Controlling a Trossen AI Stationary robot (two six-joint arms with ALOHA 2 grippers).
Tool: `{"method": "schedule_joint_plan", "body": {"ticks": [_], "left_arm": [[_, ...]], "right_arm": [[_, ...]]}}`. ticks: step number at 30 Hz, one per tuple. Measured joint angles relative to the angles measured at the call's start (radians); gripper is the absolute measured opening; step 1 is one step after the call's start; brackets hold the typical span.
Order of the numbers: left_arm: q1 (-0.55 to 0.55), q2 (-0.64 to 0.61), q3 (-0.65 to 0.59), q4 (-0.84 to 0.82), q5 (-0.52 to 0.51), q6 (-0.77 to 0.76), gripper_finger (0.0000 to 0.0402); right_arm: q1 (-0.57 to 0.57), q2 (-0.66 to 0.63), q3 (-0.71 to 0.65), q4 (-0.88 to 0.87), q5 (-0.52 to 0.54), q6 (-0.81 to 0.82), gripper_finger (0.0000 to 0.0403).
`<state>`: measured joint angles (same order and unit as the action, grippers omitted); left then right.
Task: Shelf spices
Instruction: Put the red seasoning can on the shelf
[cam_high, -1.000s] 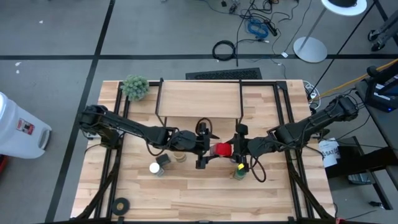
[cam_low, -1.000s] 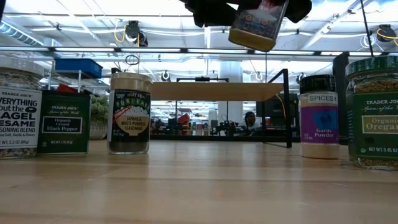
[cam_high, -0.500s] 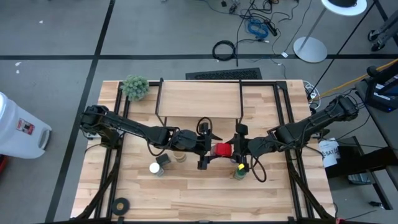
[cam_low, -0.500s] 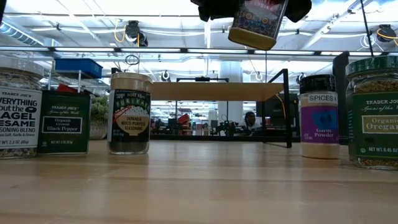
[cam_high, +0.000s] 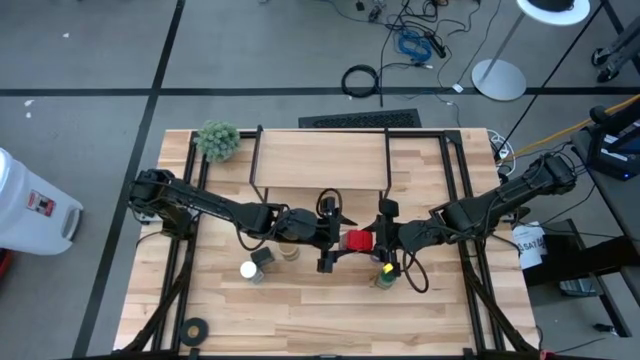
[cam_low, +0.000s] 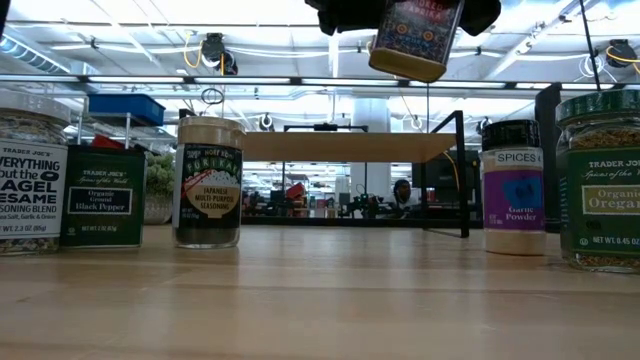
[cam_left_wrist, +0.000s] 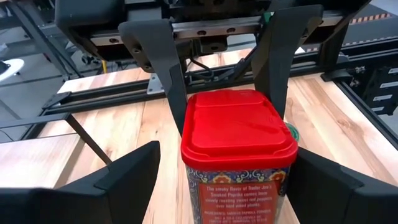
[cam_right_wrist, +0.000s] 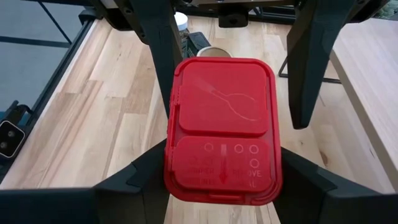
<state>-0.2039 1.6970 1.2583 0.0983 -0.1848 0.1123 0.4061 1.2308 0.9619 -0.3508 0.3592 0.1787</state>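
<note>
The right gripper (cam_high: 372, 241) holds the red tin (cam_high: 357, 241) lifted above the middle of the table (cam_high: 440, 300), its fingers (cam_right_wrist: 124, 186) pressed against the tin's sides in the right wrist view; the left gripper (cam_high: 330, 240) faces it from the other side, its fingers (cam_left_wrist: 127, 171) spread with a gap on only one side of the tin, not gripping it. In the low view the tin (cam_low: 413, 38) hangs tilted near the top edge, well clear of the tabletop.

Outward from the tin, the tan cylinder (cam_high: 290, 250) stands under the left arm, with a dark square tin (cam_high: 263, 258) and a white-lidded jar (cam_high: 248, 270) just beside it toward the left; a green-lidded jar (cam_high: 384, 276) stands under the right arm near the front. The low view shows these standing upright on the table: the bagel seasoning jar (cam_low: 30, 180) and black pepper tin (cam_low: 103, 196) touching, the tall furikake jar (cam_low: 208, 182) near them, a garlic powder jar (cam_low: 515, 188) and an oregano jar (cam_low: 600, 180) on the other side.

The shelf (cam_high: 320, 170) stands behind the grippers toward the table's far edge, its wooden top bare; a fuzzy green plant ball (cam_high: 218, 140) sits at its left corner; a black tape roll (cam_high: 194, 327) lies near the front left corner.
</note>
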Motion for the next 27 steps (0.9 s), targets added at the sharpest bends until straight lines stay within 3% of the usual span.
{"method": "schedule_joint_plan", "body": {"ticks": [5,17,27], "left_arm": [[0.0,0.0,0.0,-0.002,0.0,0.0,0.0309],[-0.001,0.0,0.0,-0.005,0.002,-0.002,0.022],[-0.001,0.0,0.0,-0.004,0.002,-0.002,0.0216]], "right_arm": [[0.0,0.0,0.0,0.0,0.0,0.0,0.0212],[0.0,0.0,0.0,-0.005,0.008,-0.002,0.0212],[0.0,0.0,0.0,-0.008,0.007,-0.002,0.0212]]}}
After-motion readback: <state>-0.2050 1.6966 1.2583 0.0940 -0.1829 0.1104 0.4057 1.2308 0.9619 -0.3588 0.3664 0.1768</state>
